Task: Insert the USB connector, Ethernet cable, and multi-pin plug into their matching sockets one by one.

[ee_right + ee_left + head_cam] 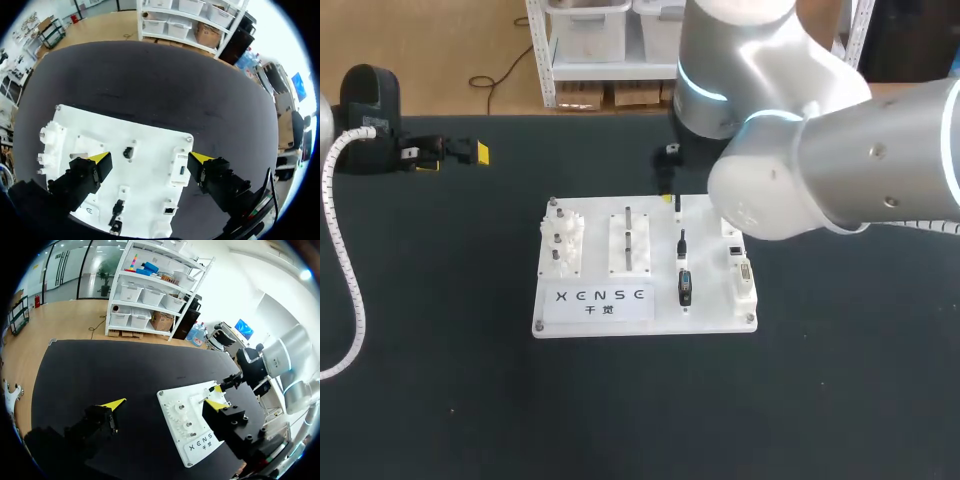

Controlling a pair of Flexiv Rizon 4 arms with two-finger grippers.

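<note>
A white socket board [590, 300] lies mid-table. Black connectors [685, 285] stand in a row down its right-middle, and white sockets [744, 273] line its right edge. My right gripper [150, 160] hangs open above the board. It has nothing between its fingers, and the small black connector [128, 151] and a socket [181, 169] lie below it. In the head view the arm hides it, save one yellow fingertip [667, 199]. My left gripper [165, 404] is open and empty over the table's far left [450, 152]. The board [195, 440] lies to the right of it.
White gear pieces [563, 240] and a block with upright pins [629, 240] stand on the board's left half. My right arm's big elbow [800, 170] hangs over the board's far right corner. A coiled white cable [345, 270] runs down the left side.
</note>
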